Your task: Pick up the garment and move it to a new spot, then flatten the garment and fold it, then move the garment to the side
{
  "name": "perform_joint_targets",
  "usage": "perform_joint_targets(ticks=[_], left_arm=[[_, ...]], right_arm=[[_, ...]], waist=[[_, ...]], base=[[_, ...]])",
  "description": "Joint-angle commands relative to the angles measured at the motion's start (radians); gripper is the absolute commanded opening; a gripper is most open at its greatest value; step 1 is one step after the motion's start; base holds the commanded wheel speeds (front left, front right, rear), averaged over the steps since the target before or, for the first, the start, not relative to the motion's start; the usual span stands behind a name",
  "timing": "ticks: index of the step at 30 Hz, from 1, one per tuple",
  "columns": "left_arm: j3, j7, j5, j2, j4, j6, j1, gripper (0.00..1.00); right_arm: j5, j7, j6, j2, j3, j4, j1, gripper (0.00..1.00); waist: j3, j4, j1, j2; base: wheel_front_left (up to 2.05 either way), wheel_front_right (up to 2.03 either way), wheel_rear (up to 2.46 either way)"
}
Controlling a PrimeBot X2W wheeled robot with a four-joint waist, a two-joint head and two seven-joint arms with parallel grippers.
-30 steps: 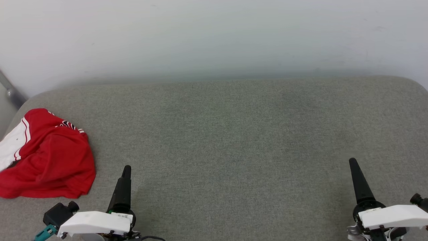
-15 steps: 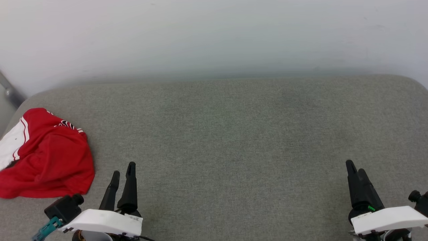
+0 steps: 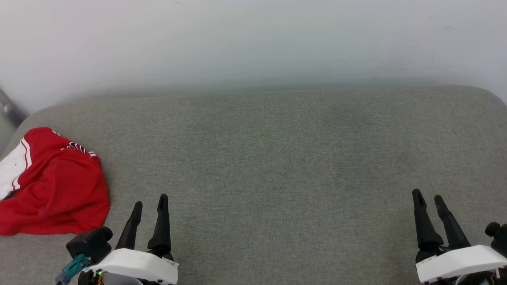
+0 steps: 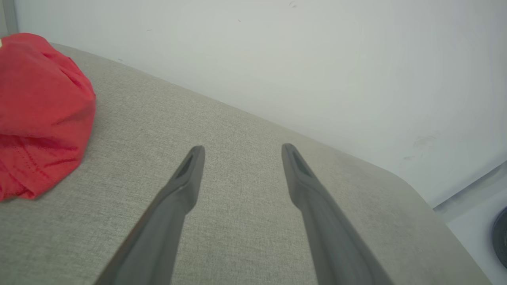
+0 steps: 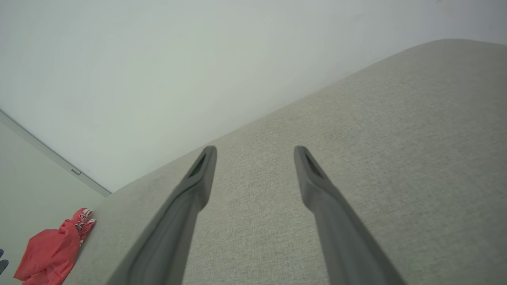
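Head view: grey upholstered surface (image 3: 277,158), seen from its near edge.
Nearest, the left gripper (image 3: 150,200) and right gripper (image 3: 427,195) are held spread and empty; the garment (image 3: 55,186) is crumpled at the surface's left edge, apart from both; a pale wall (image 3: 253,39) is seen behind.

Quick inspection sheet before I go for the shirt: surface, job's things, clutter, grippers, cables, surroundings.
Surface: grey fabric pad, rounded far corners.
Job's things: garment, crumpled in a heap at the pad's left edge, not held.
Clutter: nothing seen.
Grippers: left gripper open, right of the garment and apart from it; right gripper open over the pad's right side.
Cables: teal connector at the left wrist.
Surroundings: pale wall behind; grey bar at far left.
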Motion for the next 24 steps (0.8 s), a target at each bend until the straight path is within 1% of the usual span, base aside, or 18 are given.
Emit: perform_joint_targets(ticks=[1,3,9,24], left_arm=[[0.001,-0.010,0.020,0.004,-0.017,0.006,0.000,1.00],[0.018,-0.015,0.013,-0.009,-0.020,0.003,0.004,1.00],[0.041,-0.032,0.082,-0.023,-0.029,-0.022,0.009,1.00],[0.068,-0.065,0.220,-0.041,-0.038,-0.057,0.009,1.00]], right_arm=[[-0.026,-0.012,0.000,-0.005,-0.005,-0.008,0.003,1.00],[-0.054,-0.017,0.000,-0.007,-0.004,-0.004,0.008,1.00],[-0.122,-0.033,0.000,-0.001,-0.001,-0.009,0.020,1.00],[-0.248,-0.067,0.000,-0.003,-0.013,-0.029,0.036,1.00]], waist=[[0.001,-0.001,0.0000,0.0000],[0.002,-0.002,0.0000,0.0000],[0.004,-0.006,0.0000,0.0000],[0.018,-0.010,0.0000,0.0000]], base=[[0.00,0.00,0.00],[0.00,0.00,0.00],[0.00,0.00,0.00],[0.00,0.00,0.00]])
